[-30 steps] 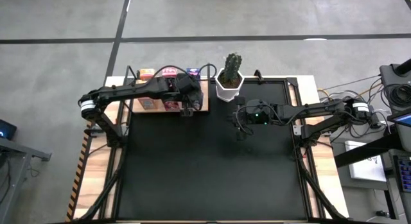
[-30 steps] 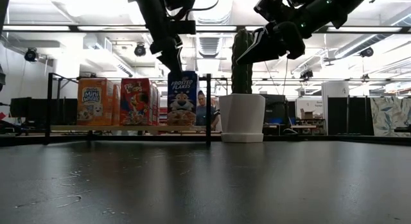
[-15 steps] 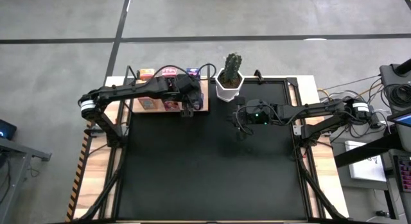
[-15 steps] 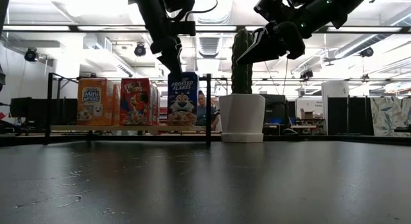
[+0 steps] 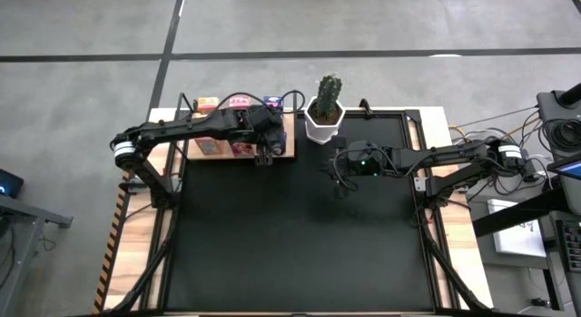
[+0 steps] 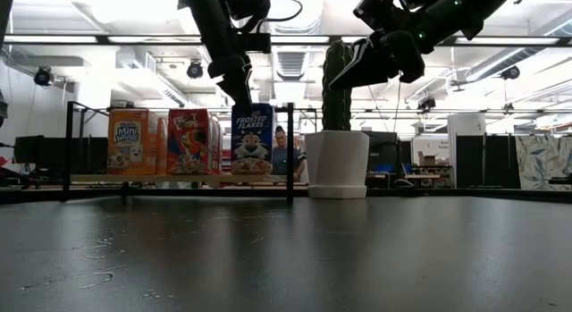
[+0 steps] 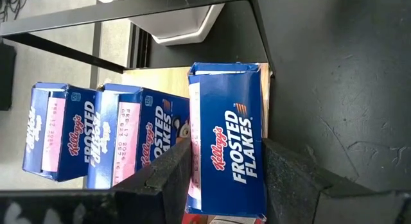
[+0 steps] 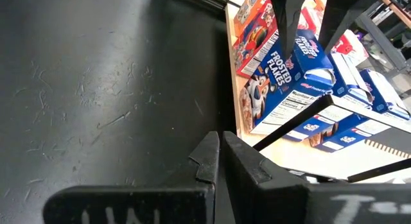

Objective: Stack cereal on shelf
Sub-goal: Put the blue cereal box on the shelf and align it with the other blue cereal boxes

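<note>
Your left gripper (image 7: 221, 176) clamps a blue cardboard mini cereal box (image 7: 228, 137) from above, at the near end of the light-wood shelf with black metal posts (image 6: 179, 179); it appears set down there, though the base is hard to see. Orange (image 6: 128, 140) and red boxes (image 6: 189, 141) stand beside it. Your right gripper (image 8: 219, 161) hangs pinched together near the white-potted cactus (image 5: 324, 110).

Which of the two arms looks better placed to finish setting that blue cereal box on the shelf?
The left. Its gripper already grips the blue box from above, right over the shelf. The right gripper is shut and empty, off beside the cactus pot.
</note>
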`<action>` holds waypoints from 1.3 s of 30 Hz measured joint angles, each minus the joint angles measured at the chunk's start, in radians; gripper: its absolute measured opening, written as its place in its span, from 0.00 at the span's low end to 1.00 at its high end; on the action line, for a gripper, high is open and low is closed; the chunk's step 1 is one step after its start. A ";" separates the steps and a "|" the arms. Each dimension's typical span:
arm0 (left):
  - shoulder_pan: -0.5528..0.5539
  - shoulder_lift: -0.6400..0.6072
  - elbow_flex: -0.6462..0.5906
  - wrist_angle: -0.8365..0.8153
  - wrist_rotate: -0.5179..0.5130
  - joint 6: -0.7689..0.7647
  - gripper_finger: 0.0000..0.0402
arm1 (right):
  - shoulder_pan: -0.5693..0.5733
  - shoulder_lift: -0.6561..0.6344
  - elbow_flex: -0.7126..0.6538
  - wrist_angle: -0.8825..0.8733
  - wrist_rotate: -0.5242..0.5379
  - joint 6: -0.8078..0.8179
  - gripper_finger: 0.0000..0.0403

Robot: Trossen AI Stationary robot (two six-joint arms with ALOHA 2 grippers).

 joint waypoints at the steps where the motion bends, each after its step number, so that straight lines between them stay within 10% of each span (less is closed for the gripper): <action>1: 0.000 0.000 0.000 0.000 0.000 0.000 0.40 | 0.000 0.000 0.000 0.000 0.000 0.000 0.03; 39: -0.090 -0.004 0.160 -0.198 -0.028 -0.019 0.52 | 0.000 0.000 0.000 0.000 0.001 -0.019 0.03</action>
